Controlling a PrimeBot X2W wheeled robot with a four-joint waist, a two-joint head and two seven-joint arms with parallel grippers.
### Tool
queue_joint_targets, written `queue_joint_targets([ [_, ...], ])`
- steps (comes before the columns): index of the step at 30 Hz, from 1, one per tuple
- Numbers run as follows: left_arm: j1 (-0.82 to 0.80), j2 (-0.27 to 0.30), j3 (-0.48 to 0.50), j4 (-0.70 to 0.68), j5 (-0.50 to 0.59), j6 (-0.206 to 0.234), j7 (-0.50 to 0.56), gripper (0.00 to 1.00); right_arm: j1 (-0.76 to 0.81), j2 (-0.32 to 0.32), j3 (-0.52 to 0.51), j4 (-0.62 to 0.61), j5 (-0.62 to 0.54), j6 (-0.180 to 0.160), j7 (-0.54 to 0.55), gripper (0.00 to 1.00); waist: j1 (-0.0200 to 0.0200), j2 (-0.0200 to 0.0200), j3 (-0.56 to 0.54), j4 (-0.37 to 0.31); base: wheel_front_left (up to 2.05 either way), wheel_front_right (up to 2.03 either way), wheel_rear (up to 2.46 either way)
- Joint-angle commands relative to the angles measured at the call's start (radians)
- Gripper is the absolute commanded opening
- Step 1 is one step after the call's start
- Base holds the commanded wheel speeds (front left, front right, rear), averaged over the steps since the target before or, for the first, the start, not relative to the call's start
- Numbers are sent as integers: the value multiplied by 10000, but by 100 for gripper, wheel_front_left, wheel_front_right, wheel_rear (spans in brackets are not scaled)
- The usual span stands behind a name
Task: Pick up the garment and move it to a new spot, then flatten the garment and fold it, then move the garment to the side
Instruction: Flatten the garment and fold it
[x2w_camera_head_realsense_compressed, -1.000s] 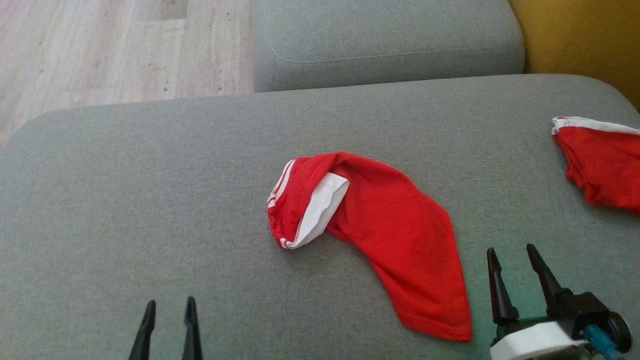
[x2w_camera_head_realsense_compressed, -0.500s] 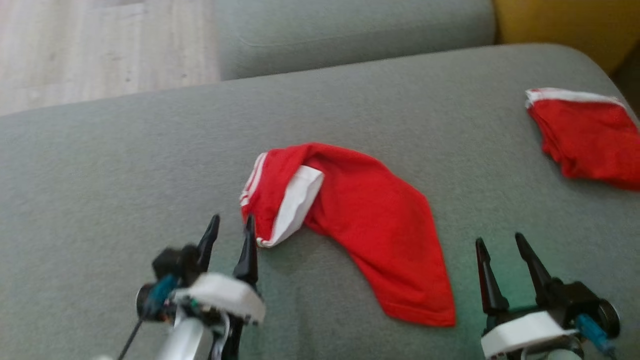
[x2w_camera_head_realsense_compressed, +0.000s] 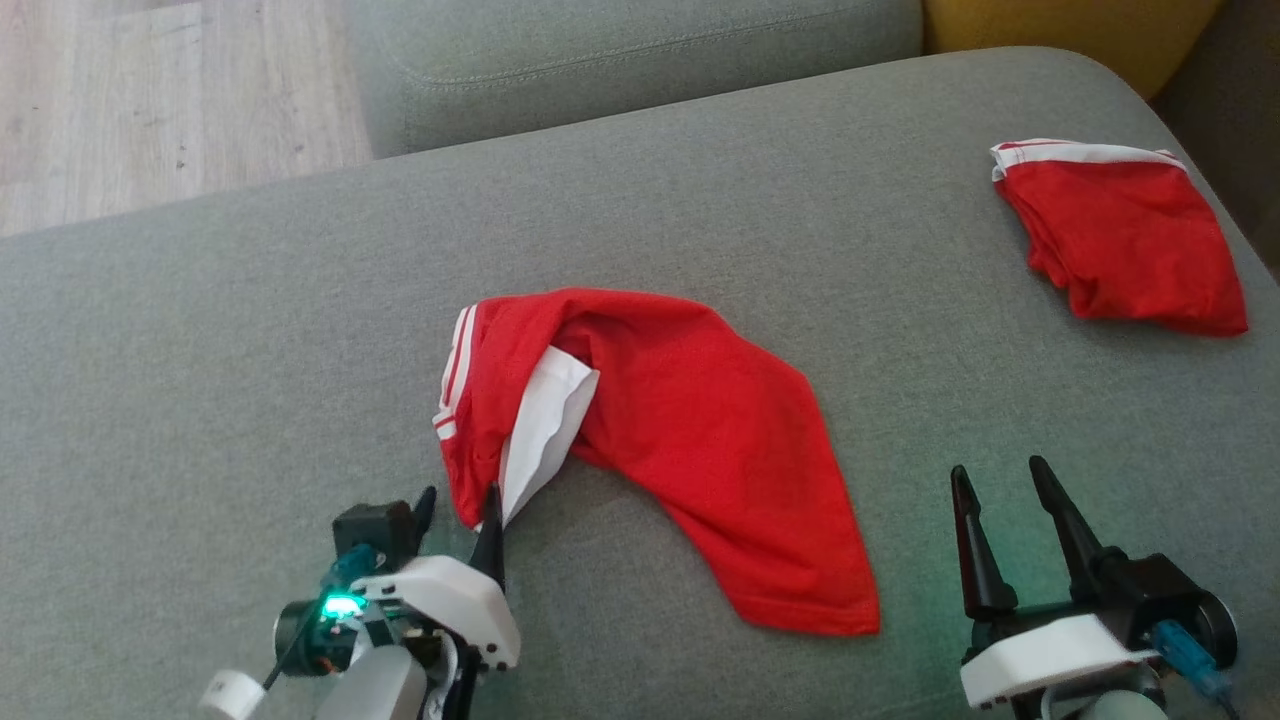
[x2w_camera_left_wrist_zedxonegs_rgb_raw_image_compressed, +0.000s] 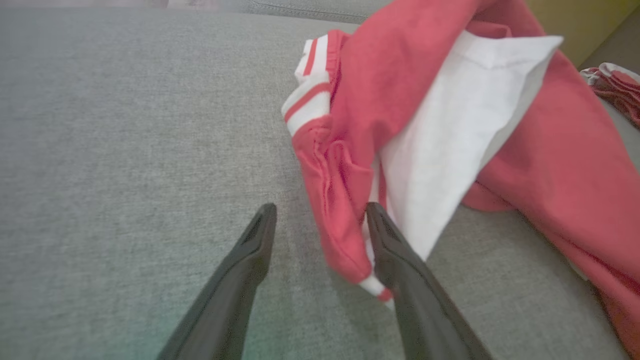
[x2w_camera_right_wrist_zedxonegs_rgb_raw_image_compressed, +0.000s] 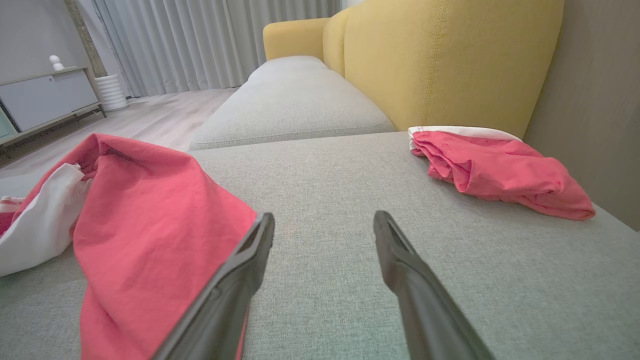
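A crumpled red garment (x2w_camera_head_realsense_compressed: 690, 430) with white stripes and a white inner flap (x2w_camera_head_realsense_compressed: 545, 425) lies mid-cushion on the grey sofa (x2w_camera_head_realsense_compressed: 200, 350). My left gripper (x2w_camera_head_realsense_compressed: 458, 500) is open at the garment's near left end. In the left wrist view the gripper (x2w_camera_left_wrist_zedxonegs_rgb_raw_image_compressed: 320, 215) has the red striped hem (x2w_camera_left_wrist_zedxonegs_rgb_raw_image_compressed: 340, 235) between its fingers, resting against the right finger (x2w_camera_left_wrist_zedxonegs_rgb_raw_image_compressed: 400, 260). My right gripper (x2w_camera_head_realsense_compressed: 1000, 480) stands open just right of the garment's lower tip, with nothing between its fingers (x2w_camera_right_wrist_zedxonegs_rgb_raw_image_compressed: 325, 220). The garment (x2w_camera_right_wrist_zedxonegs_rgb_raw_image_compressed: 150, 215) lies to its left.
A second red garment (x2w_camera_head_realsense_compressed: 1120, 240) lies folded at the cushion's far right corner, next to the yellow backrest (x2w_camera_right_wrist_zedxonegs_rgb_raw_image_compressed: 440, 60). Another grey cushion (x2w_camera_head_realsense_compressed: 600, 60) sits beyond. Wooden floor (x2w_camera_head_realsense_compressed: 150, 100) lies past the cushion's far left edge.
My left gripper has come forward from the bottom edge up to the garment's striped end. The head camera has shifted, moving the whole picture. The right gripper has stayed put.
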Motion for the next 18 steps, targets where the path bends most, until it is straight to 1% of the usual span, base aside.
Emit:
queue_joint_targets([
  [1, -549, 26, 166, -182, -73, -44, -60, 49, -373, -56, 187, -294, 8, 67, -111, 100, -1, 0, -7, 17, 0, 0, 0],
  [2, -576, 25, 69, -118, -186, -124, -60, 22, -372, -56, 186, -288, 2, 67, -111, 100, -1, 0, -16, 30, 0, 0, 0],
  [3, -599, 25, -8, -75, -328, -173, -82, 0, -377, -56, 189, -282, -4, 67, -111, 100, -1, 0, -24, 47, 0, 0, 0],
  [5, -633, 25, -214, 14, -541, -293, -72, 0, -384, -56, 205, -273, -7, 67, -111, 100, -1, 0, -53, 82, 0, 0, 0],
  [8, -682, 25, -247, -31, -1096, -420, -119, 0, -372, -56, 208, -261, -9, 67, -111, 100, -1, 0, -112, 142, 0, 0, 0],
  [12, -980, 127, 351, -566, -1789, -497, -231, 0, -294, -56, 137, -254, -13, 67, -111, 100, -1, 0, -226, 252, 0, 0, 0],
  [15, -1401, 620, 851, -1293, -2174, -631, 42, 0, -229, -56, 123, -255, -10, 67, -111, 100, -1, 0, -328, 345, 0, 0, 0],
  [18, -1943, 1314, 1335, -2144, -2619, -828, 758, 0, -207, -56, 181, -248, -3, 67, -111, 100, -1, 0, -426, 394, 0, 0, 0],
])
